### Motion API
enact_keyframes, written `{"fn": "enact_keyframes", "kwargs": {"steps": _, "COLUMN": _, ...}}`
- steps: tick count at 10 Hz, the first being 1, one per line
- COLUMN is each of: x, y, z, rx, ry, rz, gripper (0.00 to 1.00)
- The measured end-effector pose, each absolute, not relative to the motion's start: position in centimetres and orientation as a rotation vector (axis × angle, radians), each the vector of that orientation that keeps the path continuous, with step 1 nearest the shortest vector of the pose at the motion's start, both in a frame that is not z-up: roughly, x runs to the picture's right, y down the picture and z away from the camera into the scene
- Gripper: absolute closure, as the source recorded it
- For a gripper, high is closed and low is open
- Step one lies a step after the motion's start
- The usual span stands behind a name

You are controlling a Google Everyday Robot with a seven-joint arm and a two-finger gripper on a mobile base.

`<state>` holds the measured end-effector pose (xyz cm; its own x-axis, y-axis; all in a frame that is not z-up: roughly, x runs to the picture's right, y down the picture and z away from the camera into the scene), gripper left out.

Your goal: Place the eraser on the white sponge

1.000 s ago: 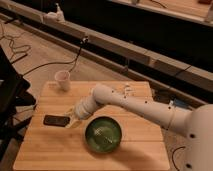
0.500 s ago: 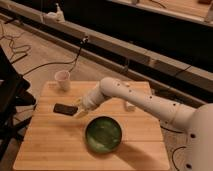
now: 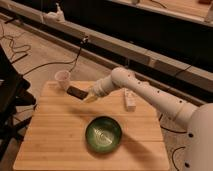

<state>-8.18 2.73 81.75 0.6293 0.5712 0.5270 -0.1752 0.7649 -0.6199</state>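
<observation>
One wooden desk (image 3: pixel 55 140) fills the lower half of the camera view, its pale planks running side to side, and it stands on a grey-brown floor (image 3: pixel 40 55) crossed by black cables (image 3: pixel 75 57). Behind it, toward twelve o'clock, a long low ledge (image 3: pixel 130 50) runs slantwise across the room in front of a dark wall, and a black frame of some kind stands off the desk's nine o'clock edge. The white robot arm (image 3: pixel 150 95) reaches in from four o'clock, stretching up and left across the desk. Its tool (image 3: pixel 86 97) sits near the desk's eleven o'clock corner, closed on the eraser (image 3: pixel 76 92), a small flat black block held at one end and sticking out toward the left, tilted a little and apparently raised above the wood. Just beyond the eraser, at the far left corner, stands a small white cup (image 3: pixel 62 78); the two look close, though whether they touch cannot be told. A round green bowl (image 3: pixel 103 134) rests near the middle of the desk toward six o'clock, well apart from the tool. At about two o'clock, beside the arm, lies a white oblong thing (image 3: pixel 130 101) on the wood; whether it is the white sponge or a small box cannot be told from here.
</observation>
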Motion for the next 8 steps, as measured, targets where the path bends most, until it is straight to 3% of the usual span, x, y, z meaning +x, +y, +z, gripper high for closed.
{"fn": "enact_keyframes", "kwargs": {"steps": 3, "x": -5.7, "y": 0.0, "z": 83.8, "rx": -0.499, "ry": -0.765, "rz": 0.525, "gripper": 1.0}}
{"fn": "enact_keyframes", "kwargs": {"steps": 8, "x": -5.8, "y": 0.0, "z": 83.8, "rx": -0.501, "ry": -0.764, "rz": 0.526, "gripper": 1.0}}
